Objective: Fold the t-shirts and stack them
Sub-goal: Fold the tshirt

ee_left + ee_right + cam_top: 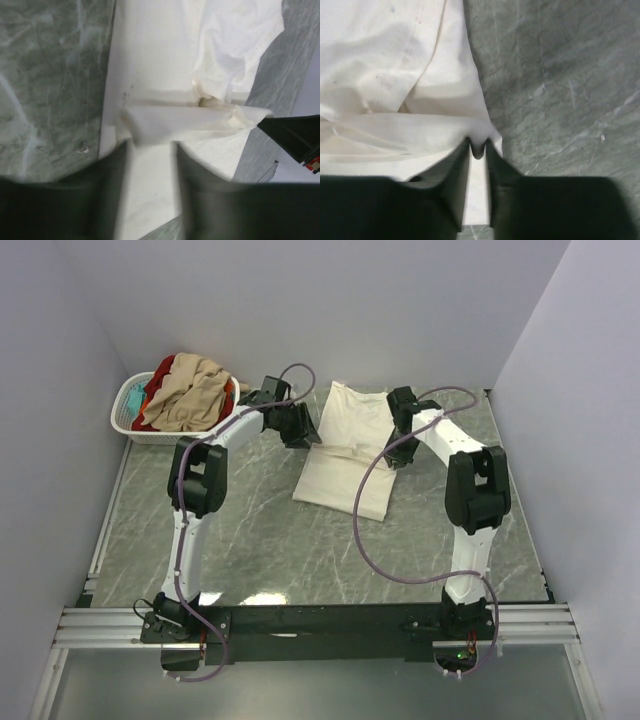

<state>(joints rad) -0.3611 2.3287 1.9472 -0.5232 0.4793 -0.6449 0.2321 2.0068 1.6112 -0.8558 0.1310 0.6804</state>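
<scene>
On the tabletop [260, 540] I count one cream t-shirt [345, 455], part-folded, lying between two hands. The left hand [150, 146] is released, fingers parted over a fold. The right hand [478, 145] is clenched on the shirt's edge. At the far-left corner, one basket [128, 428] holds one tan shirt [190, 395], one red shirt [163, 370] and one teal shirt [134, 393].

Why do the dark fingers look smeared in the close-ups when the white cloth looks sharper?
Left wrist view: the left gripper sits close to the lens, likely out of focus, while the cream t-shirt is sharper. Right wrist view: the right gripper is soft-edged too. Top view: sharp, with pale glare on the table.
</scene>
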